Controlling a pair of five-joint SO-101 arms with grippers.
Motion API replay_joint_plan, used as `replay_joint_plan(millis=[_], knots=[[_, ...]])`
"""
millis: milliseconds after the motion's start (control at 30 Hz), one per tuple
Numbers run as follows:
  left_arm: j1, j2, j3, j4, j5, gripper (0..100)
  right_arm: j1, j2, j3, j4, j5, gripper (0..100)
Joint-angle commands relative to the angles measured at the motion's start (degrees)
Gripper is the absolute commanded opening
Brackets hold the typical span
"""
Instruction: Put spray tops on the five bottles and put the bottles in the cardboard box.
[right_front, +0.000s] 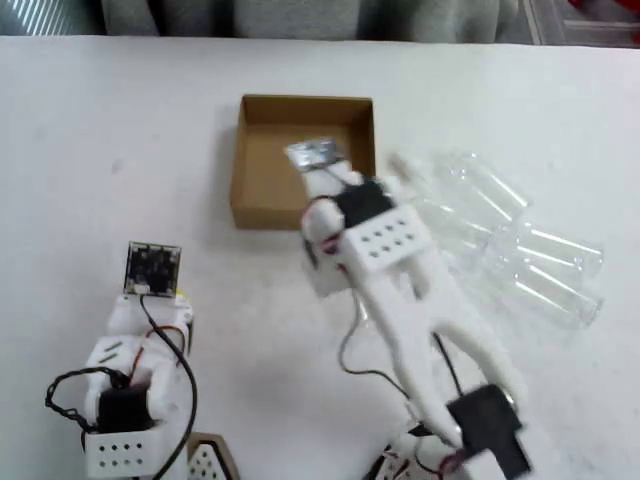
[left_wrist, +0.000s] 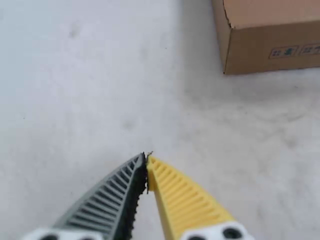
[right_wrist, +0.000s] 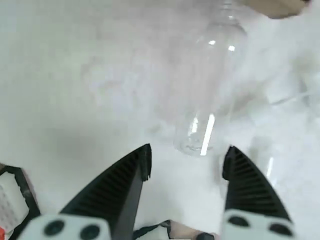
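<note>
Table (right_front: 120, 120): white, matt, faintly mottled up close, no shine to it.
Box (right_front: 305, 103): brown cardboard, dull and papery, a little ragged along one corner edge.
Bottles (right_front: 520, 250): clear plastic, smooth and glossy, catching bright glints of light.
Left gripper (left_wrist: 146, 160): ribbed matt plastic, one finger grey, the other yellow.
Right gripper (right_wrist: 187, 152): ribbed matt black plastic fingers.
Arms (right_front: 385, 240): smooth white plastic shells, some pierced with small round holes.

Table (right_front: 100, 120) viewed from above by fixed camera. Wrist cameras aimed forward and down, close to surface. Box (right_front: 260, 210) shared with left wrist view.
</note>
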Motion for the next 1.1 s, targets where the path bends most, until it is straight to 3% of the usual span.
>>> replay_joint_plan(millis=[0,100,333,700,1067], knots=[[-0.13,-0.31,-0.35,0.62,-0.44,3,6.90,-12.35,7.21,-3.65,2.11,11.6],[-0.22,-0.31,-0.70,0.70,-0.35,3,10.07,-19.12,14.51,-8.75,2.29,0.8],[-0.40,-0.31,-5.63,0.88,-0.35,3,11.47,-20.35,24.62,-21.58,3.34,1.7],[-0.04,0.84,-18.11,3.69,-0.35,3,11.56,-13.93,24.70,-25.45,0.79,1.7],[0.04,33.10,-31.91,3.69,0.09,3,15.78,-13.49,23.47,-25.89,0.62,1.7]])
